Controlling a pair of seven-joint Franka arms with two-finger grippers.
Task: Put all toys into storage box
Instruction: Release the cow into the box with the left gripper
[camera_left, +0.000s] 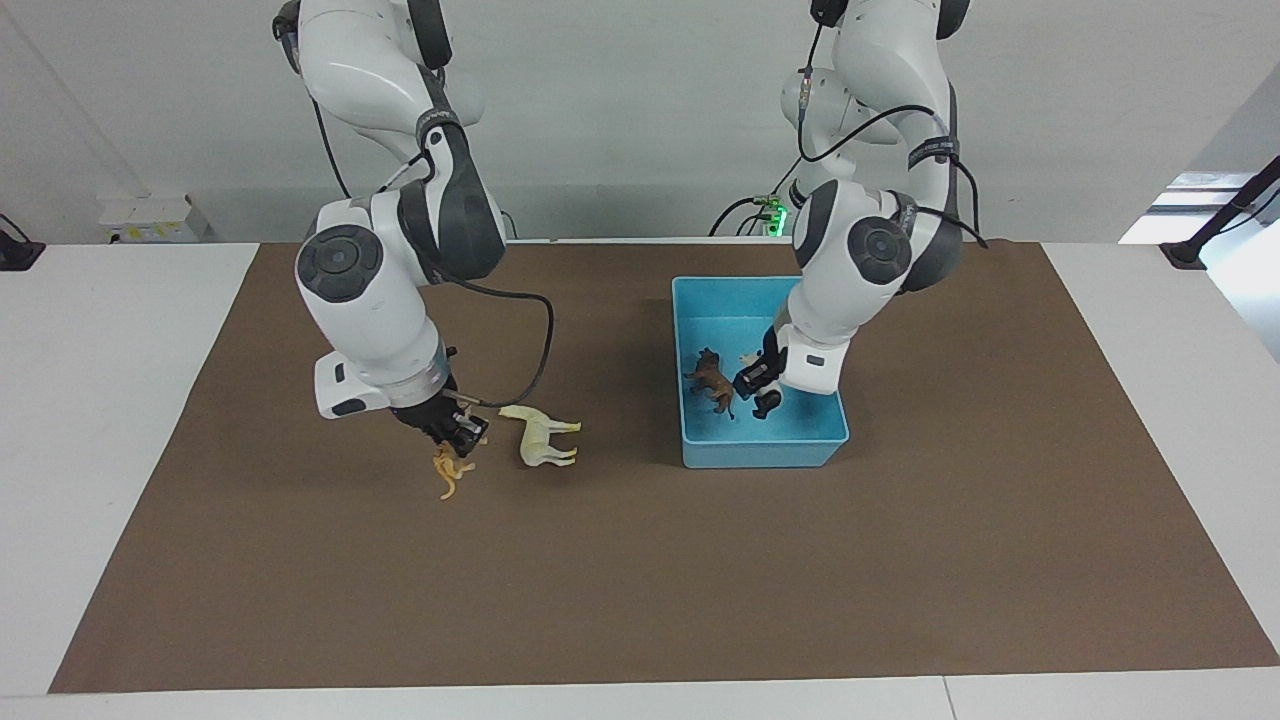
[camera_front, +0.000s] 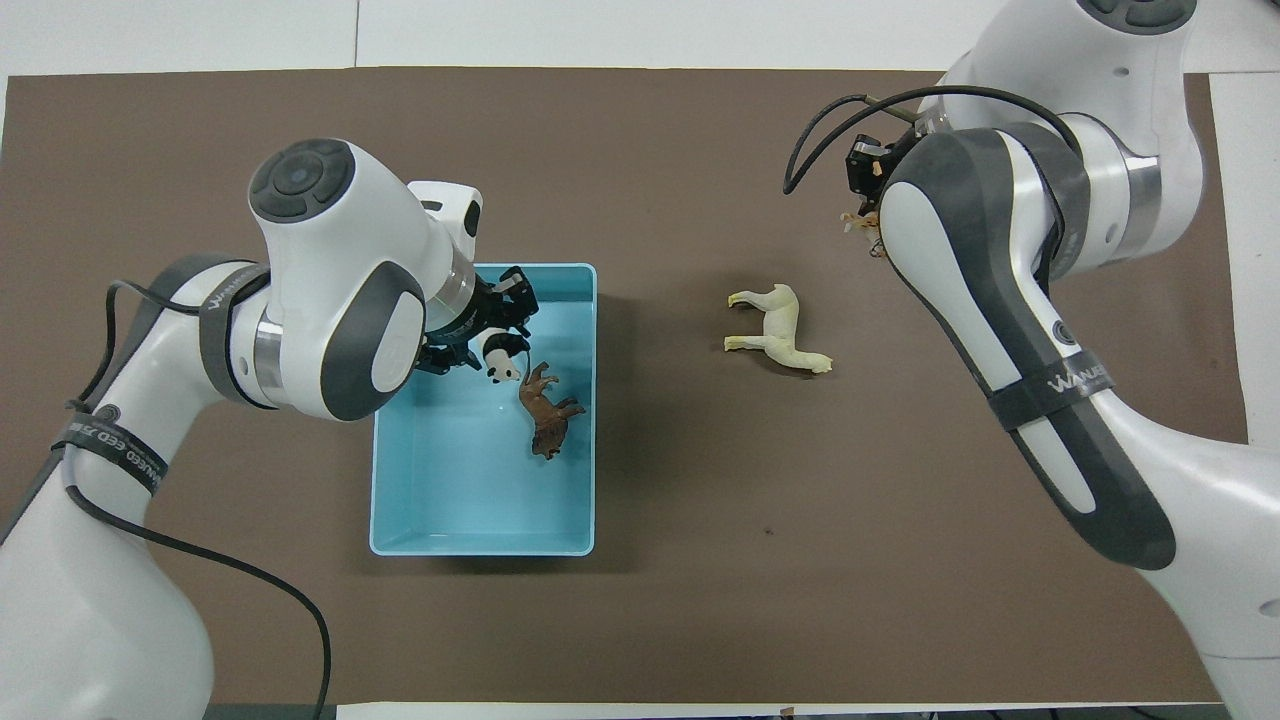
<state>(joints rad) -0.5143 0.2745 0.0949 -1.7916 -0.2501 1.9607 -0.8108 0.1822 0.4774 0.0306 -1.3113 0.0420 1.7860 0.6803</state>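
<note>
The light-blue storage box (camera_left: 700, 300) (camera_front: 480, 520) stands toward the left arm's end of the table. The brown lion-like animal (camera_left: 712, 380) (camera_front: 548, 410) lies in it. My left gripper (camera_left: 757, 383) (camera_front: 480, 330) is above the box, right at the black-and-white panda (camera_left: 768, 404) (camera_front: 502, 357). The cream-white horse (camera_left: 540, 438) (camera_front: 778, 330) lies on its side on the mat. My right gripper (camera_left: 458, 438) (camera_front: 868, 175) holds the orange tiger (camera_left: 450, 477) (camera_front: 862, 226), which hangs above the mat beside the horse toward the right arm's end and is mostly hidden by the arm in the overhead view.
A brown mat (camera_left: 640, 580) covers the table. A black cable (camera_left: 545, 340) loops from the right arm's wrist over the mat near the horse.
</note>
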